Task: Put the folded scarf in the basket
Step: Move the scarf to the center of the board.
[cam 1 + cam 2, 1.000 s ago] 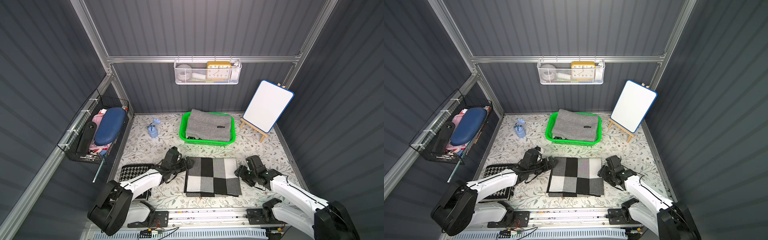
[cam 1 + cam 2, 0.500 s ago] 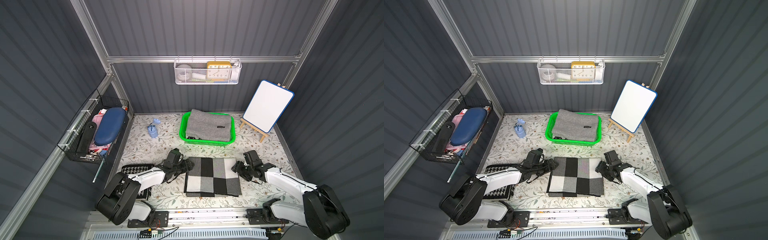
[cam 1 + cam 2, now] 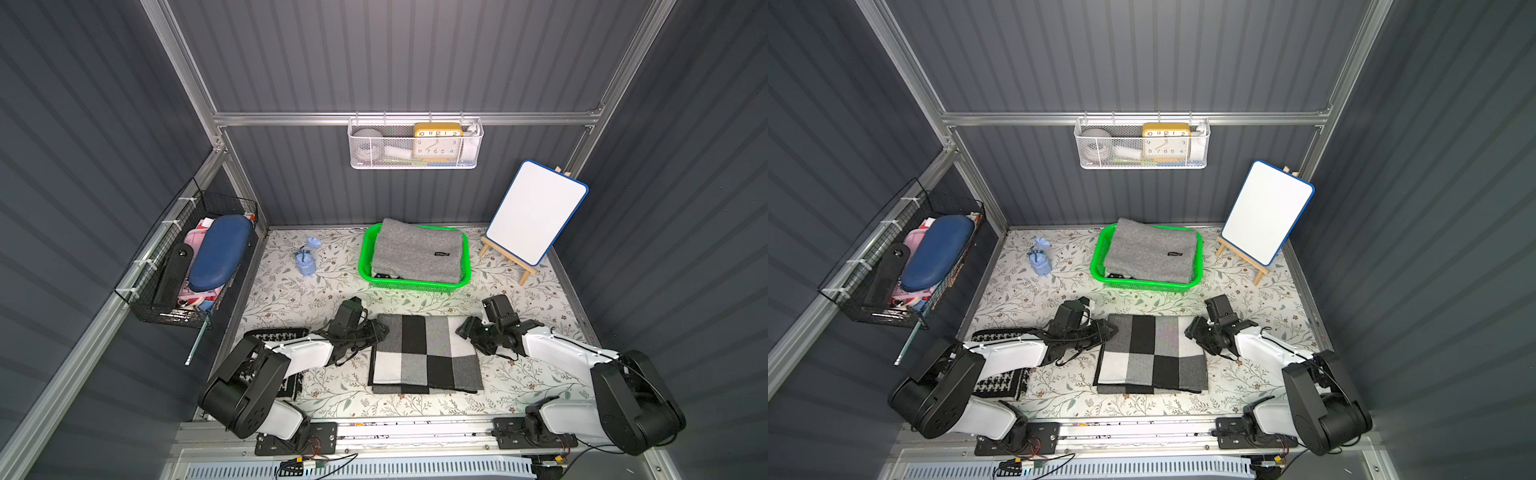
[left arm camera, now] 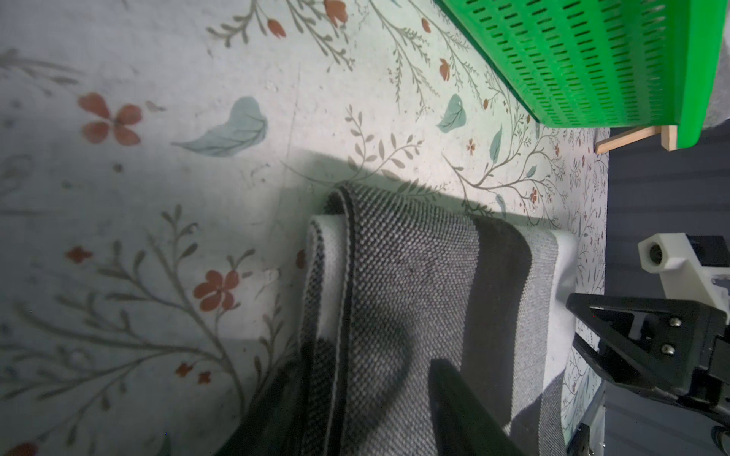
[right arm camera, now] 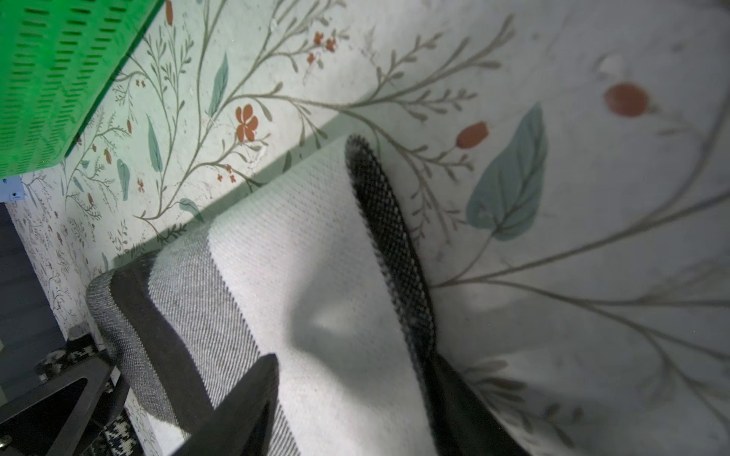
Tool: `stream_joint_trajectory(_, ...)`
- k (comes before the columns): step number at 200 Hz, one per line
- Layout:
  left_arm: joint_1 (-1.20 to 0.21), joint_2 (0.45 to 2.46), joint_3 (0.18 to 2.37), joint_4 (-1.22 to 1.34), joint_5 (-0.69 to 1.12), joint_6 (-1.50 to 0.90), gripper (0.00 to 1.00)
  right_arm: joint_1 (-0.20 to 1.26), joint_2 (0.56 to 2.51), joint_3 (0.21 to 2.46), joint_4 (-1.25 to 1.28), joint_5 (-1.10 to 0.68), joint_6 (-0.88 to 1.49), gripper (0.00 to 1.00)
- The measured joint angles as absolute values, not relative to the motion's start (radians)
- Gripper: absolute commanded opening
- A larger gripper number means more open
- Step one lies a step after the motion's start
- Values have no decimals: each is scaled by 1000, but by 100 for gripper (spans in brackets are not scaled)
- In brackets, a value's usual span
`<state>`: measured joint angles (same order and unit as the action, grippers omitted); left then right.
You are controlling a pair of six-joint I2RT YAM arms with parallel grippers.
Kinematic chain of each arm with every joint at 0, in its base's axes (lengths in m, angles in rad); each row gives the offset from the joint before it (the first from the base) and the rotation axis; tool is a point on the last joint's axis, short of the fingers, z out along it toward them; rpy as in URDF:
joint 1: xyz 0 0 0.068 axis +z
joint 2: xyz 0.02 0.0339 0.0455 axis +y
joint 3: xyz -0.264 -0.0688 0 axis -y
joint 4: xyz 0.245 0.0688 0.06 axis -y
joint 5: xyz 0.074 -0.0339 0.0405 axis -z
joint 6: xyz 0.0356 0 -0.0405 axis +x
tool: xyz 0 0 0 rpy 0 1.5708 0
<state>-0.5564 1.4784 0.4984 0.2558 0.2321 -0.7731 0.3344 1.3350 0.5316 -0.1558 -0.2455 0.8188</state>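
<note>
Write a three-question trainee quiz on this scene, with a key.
1. True or false: the basket is empty.
2. What stands beside the basket, on the right arm's side? A lamp; B whiteboard; C mug.
3. Fill in: the left gripper and right gripper sit at the basket-side corners of the ___ scarf.
Key: 1 false, a gray scarf lies in it; 2 B; 3 checked, the checked scarf on the table.
</note>
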Motion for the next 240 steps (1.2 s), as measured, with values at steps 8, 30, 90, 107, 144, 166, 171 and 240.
stream_joint_trajectory(8, -557, 1480, 498, 258, 236, -773, 53, 334, 1343, 532, -144, -258, 821, 59)
stream_joint_trajectory(30, -557, 1485, 498, 266, 250, -773, 51, 331, 1364, 532, -112, -292, 826, 51)
stream_joint_trajectory(90, -557, 1480, 495, 261, 270, -757, 9, 331, 1361, 501, -97, -336, 838, 0)
stream_joint_trajectory(107, -557, 1446, 495, 252, 272, -741, 0, 332, 1313, 483, -112, -342, 847, 0)
stream_joint_trajectory(144, -558, 1303, 489, 247, 305, -737, 0, 345, 1106, 431, -166, -348, 845, 0)
stream_joint_trajectory(166, -559, 1205, 467, 245, 315, -735, 0, 350, 950, 402, -202, -348, 849, 0)
stream_joint_trajectory(171, -559, 1188, 464, 244, 315, -735, 0, 350, 915, 397, -212, -348, 850, 0)
stream_joint_trajectory(240, -559, 973, 455, 223, 287, -707, 0, 354, 663, 401, -282, -342, 854, 0)
